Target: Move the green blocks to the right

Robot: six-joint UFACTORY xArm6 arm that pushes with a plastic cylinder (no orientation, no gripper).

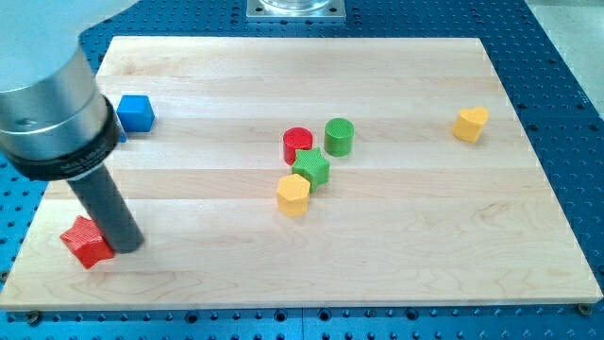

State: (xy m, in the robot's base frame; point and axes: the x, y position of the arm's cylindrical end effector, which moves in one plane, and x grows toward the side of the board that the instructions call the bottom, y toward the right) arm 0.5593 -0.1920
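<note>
While my tip [129, 246] rests at the lower left of the wooden board [396, 255], touching or just beside the red star-shaped block [87, 242], both green blocks sit well apart from it in a tight cluster near the board's middle. As a bare rod the tool has nothing to open or close, and it holds nothing. Taking the green star-shaped block [311, 168] as the landmark: the green cylinder [339, 136] stands just above and to its right, the red cylinder [297, 144] just above and to its left and apparently touching it, and the yellow hexagonal block [293, 195] just below and to its left, also seeming to touch. A second yellow block [470, 124], roughly heart-shaped, lies far to its right, and a blue cube [136, 112] far to its left, near the arm's grey housing [52, 113]. I judge the crowding to be the main risk: a rightward push begun from the cluster's left would likely catch the red cylinder or the yellow hexagonal block first and drag them along with the greens. An off-centre contact on the star's points could also spin it sideways, and the cylinder may slip off the tip.
</note>
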